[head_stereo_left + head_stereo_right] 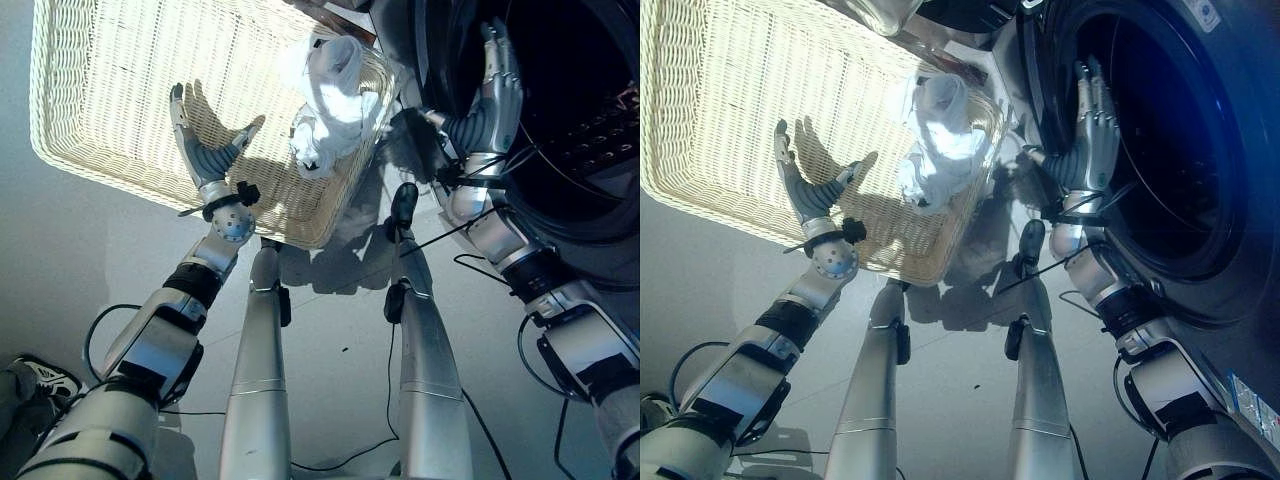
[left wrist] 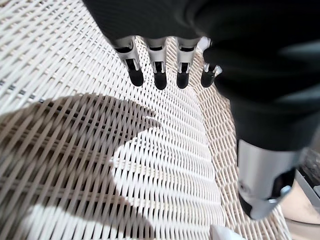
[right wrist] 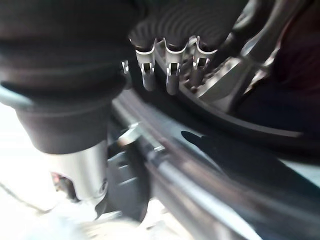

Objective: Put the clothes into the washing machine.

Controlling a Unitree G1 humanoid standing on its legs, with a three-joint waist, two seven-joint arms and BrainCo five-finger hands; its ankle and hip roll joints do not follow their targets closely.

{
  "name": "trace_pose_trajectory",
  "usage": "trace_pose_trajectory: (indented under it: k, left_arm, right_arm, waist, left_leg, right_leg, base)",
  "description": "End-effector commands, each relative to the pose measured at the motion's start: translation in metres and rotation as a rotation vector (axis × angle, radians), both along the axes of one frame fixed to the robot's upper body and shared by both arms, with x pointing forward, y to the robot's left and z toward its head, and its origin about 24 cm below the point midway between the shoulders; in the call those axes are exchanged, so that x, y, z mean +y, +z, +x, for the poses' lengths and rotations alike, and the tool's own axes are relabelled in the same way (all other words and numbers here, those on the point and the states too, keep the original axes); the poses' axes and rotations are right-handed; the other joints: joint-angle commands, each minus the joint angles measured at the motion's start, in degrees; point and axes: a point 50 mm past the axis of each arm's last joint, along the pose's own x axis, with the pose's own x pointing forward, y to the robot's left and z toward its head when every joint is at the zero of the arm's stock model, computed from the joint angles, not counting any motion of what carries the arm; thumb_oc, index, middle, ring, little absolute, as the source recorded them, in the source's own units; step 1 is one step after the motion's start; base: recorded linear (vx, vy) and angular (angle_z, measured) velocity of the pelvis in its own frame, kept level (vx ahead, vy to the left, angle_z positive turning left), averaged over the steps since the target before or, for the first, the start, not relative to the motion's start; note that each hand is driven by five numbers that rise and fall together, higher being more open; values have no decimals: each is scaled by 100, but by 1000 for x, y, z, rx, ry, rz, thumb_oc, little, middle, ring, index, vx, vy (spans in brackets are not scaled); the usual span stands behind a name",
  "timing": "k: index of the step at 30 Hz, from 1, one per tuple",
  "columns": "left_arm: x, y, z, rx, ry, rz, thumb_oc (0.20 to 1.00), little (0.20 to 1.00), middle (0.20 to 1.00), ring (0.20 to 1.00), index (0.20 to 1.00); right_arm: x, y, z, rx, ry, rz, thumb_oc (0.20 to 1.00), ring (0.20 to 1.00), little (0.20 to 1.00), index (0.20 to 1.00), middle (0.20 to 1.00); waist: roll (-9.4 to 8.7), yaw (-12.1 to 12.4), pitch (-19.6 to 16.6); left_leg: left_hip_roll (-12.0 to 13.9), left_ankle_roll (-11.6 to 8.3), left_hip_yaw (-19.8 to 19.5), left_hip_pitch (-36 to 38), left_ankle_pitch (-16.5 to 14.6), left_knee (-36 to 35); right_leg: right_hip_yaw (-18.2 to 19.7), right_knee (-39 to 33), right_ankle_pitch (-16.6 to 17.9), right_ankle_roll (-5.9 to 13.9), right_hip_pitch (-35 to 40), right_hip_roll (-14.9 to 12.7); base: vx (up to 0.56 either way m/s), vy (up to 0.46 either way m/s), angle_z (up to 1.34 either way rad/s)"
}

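One bundle of white clothes [image 1: 330,95] lay crumpled in the wicker basket [image 1: 110,100], against its wall nearest the washing machine [image 1: 1180,150]; the left hand [image 1: 205,150] hovered over the basket, fingers straight, holding nothing; the right hand [image 1: 495,105] was spread, empty, at the machine's dark drum opening.

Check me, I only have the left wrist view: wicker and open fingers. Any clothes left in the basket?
Observer: Yes, a white garment lies in the basket, at the corner nearest the washer.
Operator: Left hand touching it?
Observer: No. The left hand is open over bare wicker, apart from the garment.
Operator: Right hand?
Observer: The right hand is open at the washer's drum opening, holding nothing.
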Motion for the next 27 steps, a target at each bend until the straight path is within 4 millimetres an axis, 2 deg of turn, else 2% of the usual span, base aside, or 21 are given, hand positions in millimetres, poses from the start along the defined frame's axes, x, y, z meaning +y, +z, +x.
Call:
trace_pose_trajectory:
  k: [1,7,13,14,18,22,27]
  left_arm:
    - [0,2,-6,-69,17,-57,1000,1000,1000,1000,1000]
    - [-7,4,-6,-68,7,-55,1000,1000,1000,1000,1000]
    - [-11,6,-3,-58,-5,-48,1000,1000,1000,1000,1000]
    - [-12,9,-1,-55,-10,-44,1000,1000,1000,1000,1000]
    - [-14,16,2,-54,-22,-31,1000,1000,1000,1000,1000]
    - [-17,21,5,-52,-38,-23,1000,1000,1000,1000,1000]
    - [-23,25,9,-54,-70,-13,1000,1000,1000,1000,1000]
  right_arm:
    - [29,4,-18,-64,159,-199,1000,1000,1000,1000,1000]
    - [59,0,-23,-44,276,-359,1000,1000,1000,1000,1000]
    - [79,0,-16,27,284,-477,1000,1000,1000,1000,1000]
    - [81,-2,-9,75,257,-513,1000,1000,1000,1000,1000]
    - [85,-4,6,154,183,-566,1000,1000,1000,1000,1000]
    - [80,-6,22,221,90,-576,1000,1000,1000,1000,1000]
    - [63,-8,43,308,-29,-536,1000,1000,1000,1000,1000]
  waist:
    - [398,-144,-111]
    - [414,-58,-111]
    - [436,34,-111]
    - [446,66,-111]
    - [458,144,-111]
    - [487,221,-111]
    - [575,323,-111]
  left_leg:
    - [-152,316,-262,71,315,-361]
    - [-159,297,-292,71,381,-373]
    - [-172,287,-326,89,416,-360]
    - [-183,281,-327,94,435,-350]
    - [-191,277,-354,92,457,-329]
    - [-219,283,-381,96,479,-337]
    - [-247,309,-402,88,497,-358]
  right_leg:
    - [-223,604,-382,399,55,93]
    - [-282,597,-361,393,77,41]
    - [-325,625,-363,378,101,18]
    - [-342,630,-346,374,113,4]
    - [-397,636,-325,368,132,-33]
    - [-441,630,-287,363,138,-54]
    - [-495,615,-240,362,132,-92]
  base:
    - [0,0,0]
    - [-1,-5,0]
    - [0,-1,1]
    - [0,0,0]
    - [1,-8,2]
    - [6,-25,6]
    - [5,-14,6]
